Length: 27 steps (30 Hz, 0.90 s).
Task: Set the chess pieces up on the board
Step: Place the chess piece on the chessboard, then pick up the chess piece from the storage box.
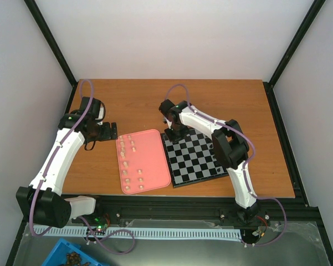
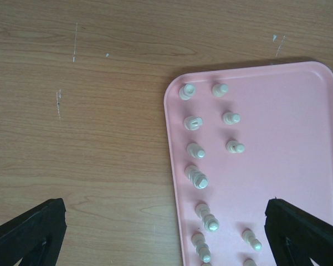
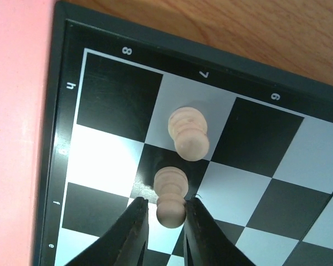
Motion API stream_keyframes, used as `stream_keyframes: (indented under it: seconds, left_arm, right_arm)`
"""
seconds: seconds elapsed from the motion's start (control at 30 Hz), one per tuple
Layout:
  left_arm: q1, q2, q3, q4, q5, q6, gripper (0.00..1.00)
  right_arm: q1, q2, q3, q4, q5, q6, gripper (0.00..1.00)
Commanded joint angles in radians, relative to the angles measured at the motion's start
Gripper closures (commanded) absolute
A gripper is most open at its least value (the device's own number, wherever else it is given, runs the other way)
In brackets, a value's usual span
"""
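Observation:
The board (image 1: 196, 158) lies right of the pink tray (image 1: 153, 158), which carries several cream chess pieces (image 1: 131, 147) in two columns. My right gripper (image 1: 174, 132) hangs over the board's far left corner. In the right wrist view two cream pawns stand on the board (image 3: 255, 138): one (image 3: 188, 133) on a white square, the other (image 3: 170, 197) on the dark square just nearer. The right gripper (image 3: 166, 203) straddles the nearer pawn's head, open a little, with a thin gap at the left finger. My left gripper (image 2: 163, 221) is open wide above the tray's left edge (image 2: 174, 166) and its pieces (image 2: 196, 177).
A blue bin (image 1: 72, 256) sits below the table's near edge at the left. Black frame posts rise at the table's back corners. Bare wood lies left of the tray (image 2: 72, 138) and behind the board.

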<state>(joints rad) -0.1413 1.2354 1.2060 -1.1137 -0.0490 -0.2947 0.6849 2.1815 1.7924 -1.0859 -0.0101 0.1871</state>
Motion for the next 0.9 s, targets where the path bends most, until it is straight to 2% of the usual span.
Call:
stream_keyframes:
  seconds: [0.0, 0.13, 0.23, 0.4, 0.53, 0.73, 0.87]
  left_arm:
    - [0.002, 0.001, 0.013, 0.018, 0.0, 0.011, 0.0]
    - [0.002, -0.002, 0.012, 0.016, 0.001, 0.011, 0.0]
    - [0.002, -0.005, 0.011, 0.014, 0.001, 0.011, 0.0]
    - [0.002, -0.007, 0.013, 0.012, 0.007, 0.01, 0.0]
    - [0.002, -0.004, 0.018, 0.012, 0.015, 0.007, 0.0]
    - [0.002, -0.003, 0.025, 0.009, 0.018, 0.005, 0.0]
    - [0.002, -0.001, 0.029, 0.008, 0.018, 0.004, 0.0]
  right_arm:
    - [-0.007, -0.036, -0.009, 0.003, -0.014, -0.01, 0.76]
    - [-0.003, -0.073, -0.009, -0.007, -0.02, -0.008, 0.56]
    - [0.003, -0.115, -0.003, -0.017, 0.003, 0.005, 0.48]
    - [0.035, -0.146, 0.089, -0.077, 0.036, 0.009, 0.43]
    - [0.107, -0.074, 0.242, -0.111, -0.023, -0.002, 0.38]
    - [0.219, 0.059, 0.334, -0.006, -0.188, 0.004, 0.33]
    - [0.249, 0.15, 0.375, 0.057, -0.23, 0.018, 0.34]
